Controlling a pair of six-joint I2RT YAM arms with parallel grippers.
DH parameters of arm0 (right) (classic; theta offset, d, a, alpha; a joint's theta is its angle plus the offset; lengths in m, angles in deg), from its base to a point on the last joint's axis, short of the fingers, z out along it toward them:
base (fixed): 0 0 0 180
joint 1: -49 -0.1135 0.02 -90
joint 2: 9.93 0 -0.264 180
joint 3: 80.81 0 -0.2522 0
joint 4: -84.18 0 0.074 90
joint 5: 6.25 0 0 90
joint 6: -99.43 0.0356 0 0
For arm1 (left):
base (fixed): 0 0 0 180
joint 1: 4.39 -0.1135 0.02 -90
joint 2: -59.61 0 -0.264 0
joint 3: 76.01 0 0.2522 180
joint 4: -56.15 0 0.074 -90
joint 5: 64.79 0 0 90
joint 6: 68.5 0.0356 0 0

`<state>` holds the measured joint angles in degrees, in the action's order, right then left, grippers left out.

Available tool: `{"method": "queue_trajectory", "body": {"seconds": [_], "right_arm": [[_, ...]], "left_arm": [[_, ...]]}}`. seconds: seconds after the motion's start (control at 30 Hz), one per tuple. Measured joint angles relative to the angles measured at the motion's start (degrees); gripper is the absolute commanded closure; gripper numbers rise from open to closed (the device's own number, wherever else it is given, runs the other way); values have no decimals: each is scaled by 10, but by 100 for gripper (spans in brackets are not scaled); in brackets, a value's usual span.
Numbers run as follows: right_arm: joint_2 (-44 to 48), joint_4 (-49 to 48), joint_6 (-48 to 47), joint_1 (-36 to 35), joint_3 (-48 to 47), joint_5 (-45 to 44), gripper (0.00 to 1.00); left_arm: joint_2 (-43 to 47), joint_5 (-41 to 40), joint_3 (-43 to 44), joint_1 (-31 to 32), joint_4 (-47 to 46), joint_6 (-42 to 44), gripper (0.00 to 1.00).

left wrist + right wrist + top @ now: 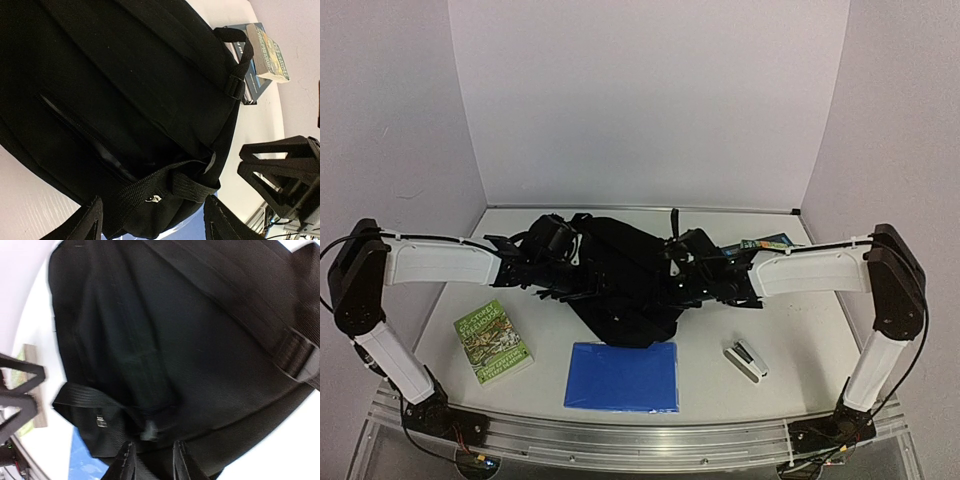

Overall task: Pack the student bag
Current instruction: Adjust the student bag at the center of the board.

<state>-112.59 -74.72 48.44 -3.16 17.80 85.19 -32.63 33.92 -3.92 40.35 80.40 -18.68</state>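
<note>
My left claw (153, 220) has its fingers spread wide. A webbing strap (165, 187) of the bag (620, 285) lies just past them, not yet pinched. My right claw (152, 460) is drawn narrow with black cloth between its fingers, and I judge it clamped on a fold of the bag.

The bag lies slumped in the middle of the tabletop (790, 330), somewhat nearer the far edge, with one of my arms on each side. It is soft woven cloth and looks limp and light. I expect it to sag and fold rather than hold any shape, so loose fabric makes a poor hold. The strap, or the hem beside the zip slit, would serve better for pulling the mouth apart.

A green book (493, 342) sits toward the near left corner. A blue folder (623, 376) lies at the middle of the near edge, just beside the bag's bottom. A stapler (746, 360) is toward the near right. A small stack of books (267, 55) rests toward the far right corner, close against the bag. I cannot see an open mouth on the bag, which I judge to be what stands in the way of packing.
</note>
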Motion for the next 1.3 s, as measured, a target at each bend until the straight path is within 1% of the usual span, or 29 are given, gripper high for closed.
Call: {"method": "queue_trajectory", "body": {"seconds": [0.13,0.27,0.43,0.5,0.57,0.73,0.9,1.13,1.23,1.3], "right_arm": [[-19,-7,-3,-3,-49,9,72],[-59,-21,-12,-3,-105,18,71],[-112,-30,-21,-3,-145,40,68],[-127,-30,-25,-3,-148,54,66],[-140,-29,-29,-3,-149,73,62],[-153,-26,-42,-3,-148,117,59],[-153,-27,-61,-3,-144,154,59],[-153,-33,-74,-3,-109,184,59],[-153,-34,-76,-3,-96,190,61],[-153,-37,-77,-3,-91,191,62]], "left_arm": [[0,1,-8,-16,-12,-20,31],[0,9,-19,-33,-35,-33,31],[0,20,-32,-50,-51,-45,31],[0,23,-34,-51,-53,-48,31],[0,28,-34,-51,-56,-49,31],[-3,38,-37,-52,-61,-49,31],[-18,49,-37,-55,-64,-49,30],[-44,61,-34,-56,-63,-48,27],[-62,73,-19,-56,-60,-47,27],[-74,81,-8,-56,-60,-46,29]]}}
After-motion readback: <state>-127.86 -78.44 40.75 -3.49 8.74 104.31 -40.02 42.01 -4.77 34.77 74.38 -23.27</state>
